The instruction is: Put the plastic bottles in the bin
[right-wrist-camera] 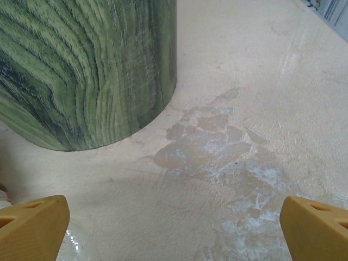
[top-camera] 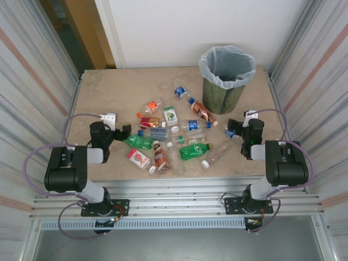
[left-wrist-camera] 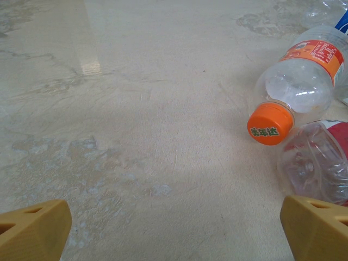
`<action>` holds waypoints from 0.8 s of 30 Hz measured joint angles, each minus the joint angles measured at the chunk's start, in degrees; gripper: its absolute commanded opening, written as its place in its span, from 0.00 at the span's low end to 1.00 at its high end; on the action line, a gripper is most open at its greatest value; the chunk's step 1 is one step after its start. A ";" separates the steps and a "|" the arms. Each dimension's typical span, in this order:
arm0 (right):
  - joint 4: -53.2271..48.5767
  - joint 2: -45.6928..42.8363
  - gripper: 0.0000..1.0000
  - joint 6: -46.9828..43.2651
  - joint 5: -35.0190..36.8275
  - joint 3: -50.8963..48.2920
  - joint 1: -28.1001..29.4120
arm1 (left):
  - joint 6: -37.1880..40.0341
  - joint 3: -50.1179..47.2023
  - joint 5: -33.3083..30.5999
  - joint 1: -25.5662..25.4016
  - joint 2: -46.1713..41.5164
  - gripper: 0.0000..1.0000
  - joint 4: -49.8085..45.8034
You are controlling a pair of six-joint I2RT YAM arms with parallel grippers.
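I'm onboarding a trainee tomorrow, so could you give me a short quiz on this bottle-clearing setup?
1. True or false: the bin lies tipped over on the table.
2. In the left wrist view, the cap on the orange-labelled bottle is: A orange, B blue, C white.
3. Fill in: the left end effector and right end effector both stand ____.
Key: 1 false, it stands upright; 2 A; 3 open.
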 measured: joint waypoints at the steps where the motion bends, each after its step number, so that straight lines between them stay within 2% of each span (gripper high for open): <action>1: 0.00 0.00 0.98 0.00 0.00 0.00 0.00 | 0.00 0.00 0.02 0.00 0.00 0.99 -0.02; 11: -0.52 -0.22 0.98 0.52 0.00 0.00 -0.24 | -0.02 0.00 0.00 0.02 0.00 0.99 -0.04; 14: -3.61 -1.88 0.98 1.09 0.11 0.22 -0.92 | -0.07 0.55 0.00 0.07 -0.55 0.99 -1.86; 18: -10.82 -6.21 0.98 1.38 0.48 2.80 -1.29 | -0.55 1.18 -1.11 0.09 -3.85 0.99 -4.83; 24: -28.44 -14.69 0.98 3.34 2.69 12.11 -1.29 | -1.81 2.95 -3.93 0.09 -10.62 0.99 -11.10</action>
